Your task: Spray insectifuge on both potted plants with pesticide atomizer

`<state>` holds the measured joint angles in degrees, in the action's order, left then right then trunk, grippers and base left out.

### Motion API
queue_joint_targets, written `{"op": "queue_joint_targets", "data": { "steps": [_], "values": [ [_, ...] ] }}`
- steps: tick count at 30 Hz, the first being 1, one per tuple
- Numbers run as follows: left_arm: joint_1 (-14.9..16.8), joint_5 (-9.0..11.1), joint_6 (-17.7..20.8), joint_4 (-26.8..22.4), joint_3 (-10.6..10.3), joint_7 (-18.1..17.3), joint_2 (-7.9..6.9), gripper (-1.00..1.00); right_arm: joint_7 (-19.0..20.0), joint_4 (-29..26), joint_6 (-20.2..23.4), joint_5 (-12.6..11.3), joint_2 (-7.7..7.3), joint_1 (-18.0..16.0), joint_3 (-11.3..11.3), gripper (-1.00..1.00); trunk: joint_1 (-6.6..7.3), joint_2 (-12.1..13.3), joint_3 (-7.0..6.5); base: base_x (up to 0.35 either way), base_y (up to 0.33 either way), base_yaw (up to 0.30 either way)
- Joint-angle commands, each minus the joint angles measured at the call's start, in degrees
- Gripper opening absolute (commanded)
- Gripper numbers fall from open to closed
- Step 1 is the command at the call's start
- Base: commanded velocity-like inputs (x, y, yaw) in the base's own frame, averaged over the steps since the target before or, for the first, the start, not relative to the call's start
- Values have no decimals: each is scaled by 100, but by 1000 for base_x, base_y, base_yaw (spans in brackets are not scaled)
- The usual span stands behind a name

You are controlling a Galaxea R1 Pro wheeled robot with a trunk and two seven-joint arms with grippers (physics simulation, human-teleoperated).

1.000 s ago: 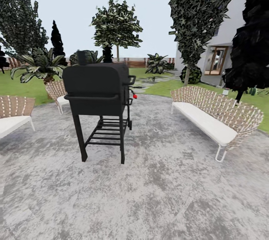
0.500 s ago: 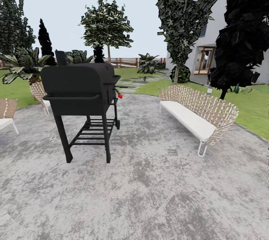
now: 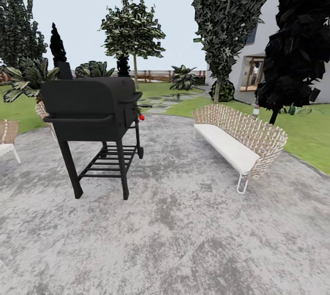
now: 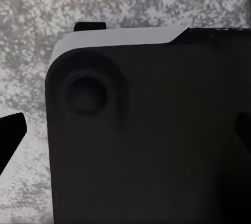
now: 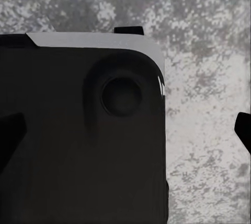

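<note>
Paved patio in the garden (image 3: 306, 135), with a black grill as the nearest thing.

Left of the grill (image 3: 91, 114) a wicker chair (image 3: 5, 135) with a white cushion stands at the picture's edge, and a palm (image 3: 28, 79) rises behind the grill's left corner. The grill stands on the grey patio (image 3: 183, 230). At its right side sits a small red-tipped thing (image 3: 141, 117), too small to tell what it is. Beyond it, grey stepping stones (image 3: 161, 101) cross the lawn towards a wooden fence (image 3: 153, 75). Right of the grill stands a wicker sofa (image 3: 238, 141) with a white seat, with a dark tree (image 3: 300, 47) and a house (image 3: 251, 68) farther right. In the wrist views the left claw (image 4: 125, 132) and right claw (image 5: 125, 130) each hang spread wide over a dark rounded panel of the robot, above the speckled paving.
</note>
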<state>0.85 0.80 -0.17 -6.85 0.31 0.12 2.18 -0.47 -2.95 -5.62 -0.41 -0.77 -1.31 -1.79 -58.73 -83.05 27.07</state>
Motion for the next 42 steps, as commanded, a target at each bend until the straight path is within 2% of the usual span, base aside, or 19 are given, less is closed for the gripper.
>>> {"op": "queue_joint_targets", "data": {
  "steps": [1,10,30,42],
  "values": [
    [3,8,-2,0,3,0,-1,100,-3,4,-29,-4,0,-2,-16,100,0,-3,11,79,-202,139],
    [3,8,-4,-1,4,-12,3,100,-13,5,-51,5,-2,-9,-15,100,0,-3,30,57,-127,57],
    [3,13,-10,-1,16,-21,-9,100,-41,7,-52,6,-19,-36,-9,100,0,-3,32,10,-14,2],
    [3,17,-6,-1,13,-8,0,100,-41,5,-53,32,-19,-36,14,100,0,-3,32,158,-173,0]
  ]
}}
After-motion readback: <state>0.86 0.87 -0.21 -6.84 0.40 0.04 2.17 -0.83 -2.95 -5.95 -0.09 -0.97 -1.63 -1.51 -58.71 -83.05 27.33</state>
